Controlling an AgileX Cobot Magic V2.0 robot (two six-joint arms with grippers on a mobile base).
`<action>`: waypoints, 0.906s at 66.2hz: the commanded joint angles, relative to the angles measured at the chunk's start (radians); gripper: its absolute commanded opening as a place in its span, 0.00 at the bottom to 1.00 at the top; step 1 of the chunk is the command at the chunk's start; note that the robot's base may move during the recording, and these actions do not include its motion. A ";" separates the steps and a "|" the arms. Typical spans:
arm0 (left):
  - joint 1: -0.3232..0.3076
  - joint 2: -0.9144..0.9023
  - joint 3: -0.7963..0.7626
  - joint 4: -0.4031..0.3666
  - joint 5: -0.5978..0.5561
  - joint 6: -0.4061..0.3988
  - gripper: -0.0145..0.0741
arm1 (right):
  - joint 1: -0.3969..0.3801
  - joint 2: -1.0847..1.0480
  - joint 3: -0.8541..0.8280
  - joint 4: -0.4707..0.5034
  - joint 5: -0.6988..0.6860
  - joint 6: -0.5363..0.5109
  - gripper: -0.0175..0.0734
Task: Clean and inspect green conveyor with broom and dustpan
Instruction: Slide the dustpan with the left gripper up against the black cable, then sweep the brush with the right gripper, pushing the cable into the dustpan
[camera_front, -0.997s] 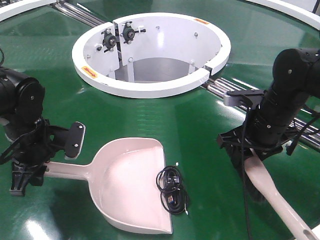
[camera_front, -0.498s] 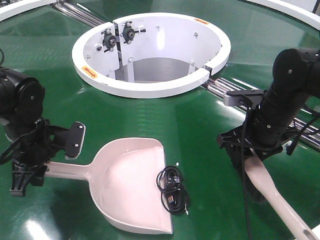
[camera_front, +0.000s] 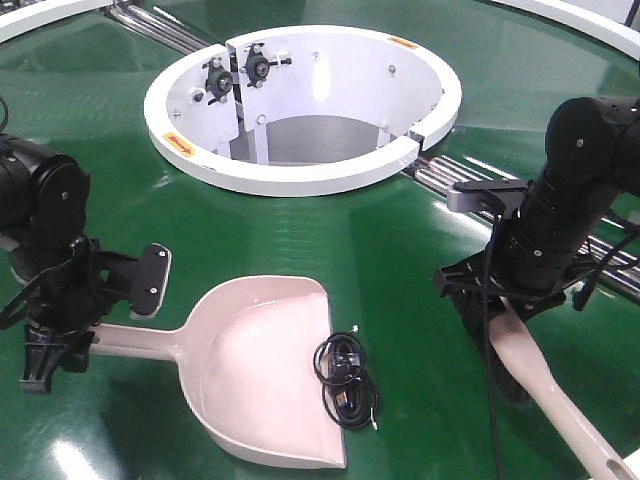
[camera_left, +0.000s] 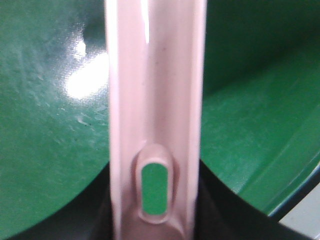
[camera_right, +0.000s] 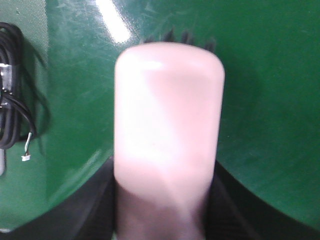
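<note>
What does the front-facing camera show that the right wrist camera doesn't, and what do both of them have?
Only the front-facing view shows the dustpan, its handle held in the left gripper, the white ring hub and the chrome rollers. Only the right wrist view shows, close up, dark spiky tips, probably bristles, poking past the broom head. Both show the broom, the coiled black cable and the green conveyor.

A coiled thin black cable (camera_front: 345, 378) with a tiny white plug lies well left of the right claw (camera_front: 497, 318).
</note>
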 joint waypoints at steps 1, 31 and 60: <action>-0.012 -0.035 -0.027 -0.030 0.036 0.022 0.14 | -0.002 -0.050 -0.026 -0.010 0.036 -0.002 0.18; -0.012 -0.035 -0.027 -0.030 0.036 0.022 0.14 | 0.033 0.050 -0.026 0.039 0.008 0.103 0.18; -0.012 -0.035 -0.027 -0.030 0.036 0.022 0.14 | 0.179 0.183 -0.063 0.219 -0.084 0.099 0.18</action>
